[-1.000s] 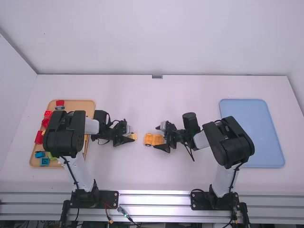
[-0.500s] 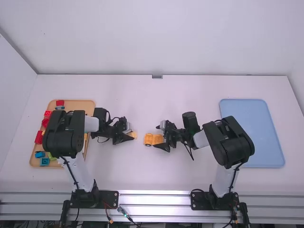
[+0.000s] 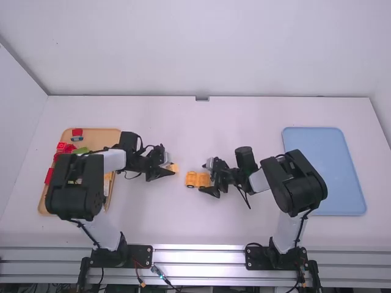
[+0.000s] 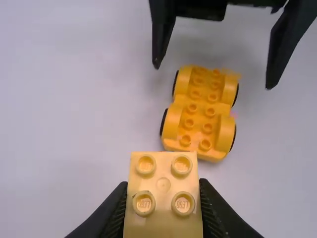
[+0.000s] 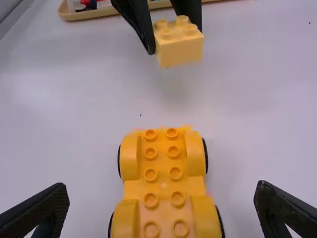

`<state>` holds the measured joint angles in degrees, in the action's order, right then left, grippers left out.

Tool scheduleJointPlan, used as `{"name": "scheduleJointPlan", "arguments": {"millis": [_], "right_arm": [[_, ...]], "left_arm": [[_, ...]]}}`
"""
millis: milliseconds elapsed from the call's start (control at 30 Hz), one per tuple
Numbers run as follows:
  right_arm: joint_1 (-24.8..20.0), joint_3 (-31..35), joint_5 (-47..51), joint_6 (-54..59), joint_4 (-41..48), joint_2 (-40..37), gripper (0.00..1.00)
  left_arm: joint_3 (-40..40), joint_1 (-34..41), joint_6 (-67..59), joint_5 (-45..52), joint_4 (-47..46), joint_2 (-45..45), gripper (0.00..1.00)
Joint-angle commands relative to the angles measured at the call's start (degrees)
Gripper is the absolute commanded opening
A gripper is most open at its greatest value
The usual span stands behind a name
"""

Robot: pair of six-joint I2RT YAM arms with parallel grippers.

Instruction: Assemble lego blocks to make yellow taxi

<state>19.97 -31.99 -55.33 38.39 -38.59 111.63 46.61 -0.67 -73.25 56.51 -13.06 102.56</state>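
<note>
From where I stood, a tan wooden tray (image 3: pixel 113 130) of loose parts lay at the far left of the white tabletop (image 3: pixel 183 226), with red plastic blocks (image 3: pixel 50 176) and a flat green block (image 3: pixel 80 150) in it. Just right of it came the left claw (image 4: pixel 163 196), clenched on the sides of a pale yellow plastic block (image 3: pixel 174 167), which it held up off the surface, studs upward. Next, near the middle, the orange-yellow wheeled car base (image 5: pixel 166 186) sat on the tabletop, its long axis running roughly left to right, one end toward that block. This was the relation that mattered: the block hung just left of the base, beside its end and apart from it, so I judged that the left claw would have to carry it rightward over the studs, square it to their two rows and press down. A slight twist, I thought, could leave it crooked or nudge the base along. The right claw (image 5: pixel 162 188) was the nearer to the base, its fingers spread wide on either side of the right end, gripping nothing; closing them might steady the base. Farthest right lay a pale blue plastic tray (image 3: pixel 324 171).
</note>
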Motion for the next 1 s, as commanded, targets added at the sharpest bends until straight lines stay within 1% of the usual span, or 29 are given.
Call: {"name": "scheduleJointPlan", "arguments": {"millis": [0, 67, 167, 267, 400, 467, 567, 600, 633, 733, 767, 800, 867, 900, 967], "right_arm": [[0.3, 0.7, 1.6, 1.0, -0.3, 1.0, 0.99], [1.0, 0.7, 2.4, 0.9, -1.7, 2.0, 0.99], [1.8, 0.1, 2.9, -2.1, -7.4, 5.7, 0.99], [1.9, -0.6, 2.6, -2.6, -10.7, 8.9, 0.99], [1.8, -2.8, 2.2, -2.6, -10.5, 12.2, 1.0], [1.8, -3.3, 1.9, -2.7, -10.3, 12.6, 0.98], [1.8, -3.7, 1.2, -2.6, -10.3, 12.8, 0.89], [1.8, -3.7, 1.2, -2.6, -10.3, 12.8, 0.89], [1.9, -3.6, 1.4, -2.4, -10.3, 12.8, 0.87], [1.8, -3.5, 1.3, -2.4, -10.3, 12.8, 0.8], [1.8, -3.1, 1.2, -2.1, -10.8, 12.8, 0.76], [1.8, -2.9, 1.2, -1.1, -10.7, 12.8, 0.67], [1.8, -2.8, 1.2, -0.8, -10.6, 12.8, 0.59], [1.8, -2.8, 1.2, -0.7, -10.3, 12.8, 0.5], [1.8, -2.8, 1.1, -0.7, -10.3, 12.8, 0.48]], "left_arm": [[0.6, 2.1, 0.2, 2.6, 0.0, -0.8, 0.25], [0.6, 3.3, -0.3, 2.2, 0.4, -0.9, 0.24], [0.6, 4.6, -0.5, 2.5, 1.0, -1.2, 0.23], [0.6, 4.8, -0.4, 2.7, 1.0, -1.4, 0.23], [0.6, 4.8, -0.5, 3.1, 0.0, -1.4, 0.22], [0.6, 4.9, -0.5, 3.1, 0.0, -1.4, 0.21], [-0.5, 6.4, -0.4, 2.6, 1.9, -1.4, 0.19], [-0.5, 6.4, -0.4, 2.6, 1.9, -1.4, 0.19], [-0.9, 7.1, 0.2, 2.6, 3.2, -1.4, 0.21], [-1.8, 8.5, 2.4, 2.4, 6.5, -1.4, 0.21], [-2.1, 9.0, 3.0, 2.3, 7.6, -1.4, 0.21], [-2.4, 9.5, 3.4, 2.4, 8.6, -1.4, 0.21], [-2.9, 9.7, 3.4, 2.4, 9.3, -1.4, 0.2], [-3.3, 9.7, 3.4, 2.4, 9.7, -1.4, 0.19], [-3.8, 9.7, 3.6, 2.6, 10.4, -1.4, 0.19]]}}
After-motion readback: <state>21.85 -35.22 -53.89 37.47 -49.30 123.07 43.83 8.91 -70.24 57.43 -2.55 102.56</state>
